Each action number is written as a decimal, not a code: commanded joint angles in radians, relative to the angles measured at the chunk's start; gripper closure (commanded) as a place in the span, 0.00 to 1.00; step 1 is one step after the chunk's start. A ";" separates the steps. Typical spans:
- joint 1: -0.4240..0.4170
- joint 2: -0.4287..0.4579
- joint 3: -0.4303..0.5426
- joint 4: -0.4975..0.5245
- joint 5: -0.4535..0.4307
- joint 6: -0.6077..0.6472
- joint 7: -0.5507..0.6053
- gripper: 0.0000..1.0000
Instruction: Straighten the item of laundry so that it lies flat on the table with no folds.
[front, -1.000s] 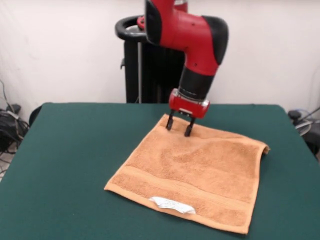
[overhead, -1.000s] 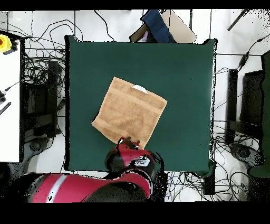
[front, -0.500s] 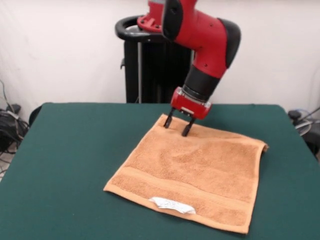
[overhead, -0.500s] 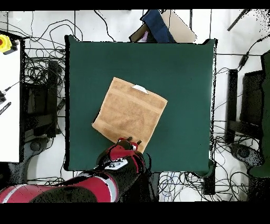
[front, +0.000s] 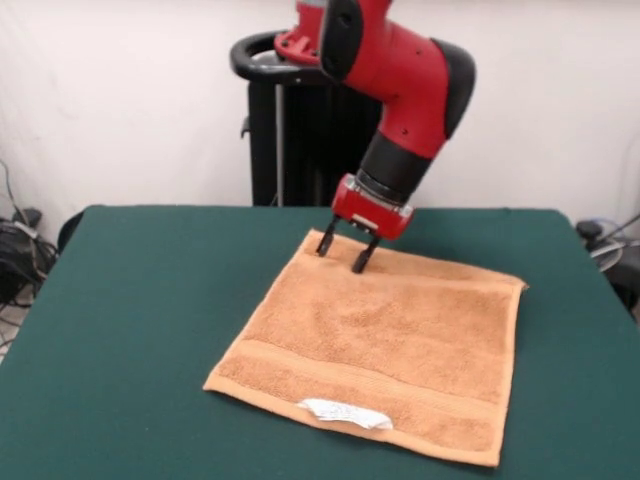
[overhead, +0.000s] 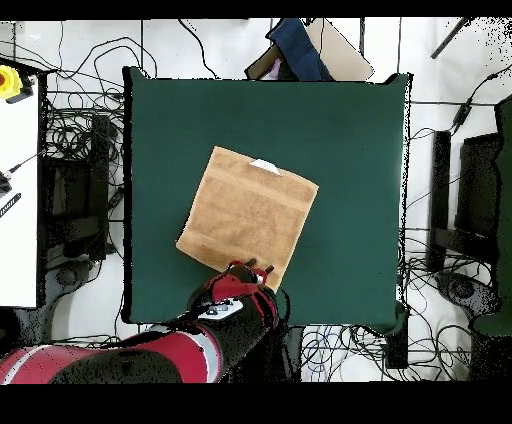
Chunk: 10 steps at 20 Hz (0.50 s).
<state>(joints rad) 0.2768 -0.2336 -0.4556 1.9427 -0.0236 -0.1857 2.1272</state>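
The orange-tan towel (front: 385, 345) lies spread on the green table (front: 140, 300), nearly flat, with its white label (front: 345, 411) on the near hem. My gripper (front: 342, 252) stands over the towel's far left corner, its two fingers apart and its tips at or on the cloth. In the overhead view the towel (overhead: 248, 214) lies slightly turned on the table (overhead: 340, 130), and the gripper (overhead: 252, 268) is at its lower corner, partly hidden by the red arm.
The black pedestal (front: 290, 130) stands behind the table. Cables lie on the floor around the table (overhead: 80, 200). A white side table with a yellow and red button (overhead: 8, 80) is at the left. A blue item and cardboard (overhead: 300, 50) lie beyond the top edge.
The gripper has moved a little to the left in the front view. The towel's far edge has shifted with it, and the fold at the right corner has flattened.
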 joint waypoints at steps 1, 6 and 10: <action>-0.092 0.180 0.011 -0.126 -0.018 0.041 0.038 0.00; -0.148 0.138 -0.005 -0.073 -0.124 0.047 -0.002 0.00; -0.211 0.148 -0.020 -0.054 -0.218 0.035 -0.020 0.00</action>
<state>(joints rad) 0.1606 -0.2121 -0.4862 1.9348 -0.1508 -0.1863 2.1272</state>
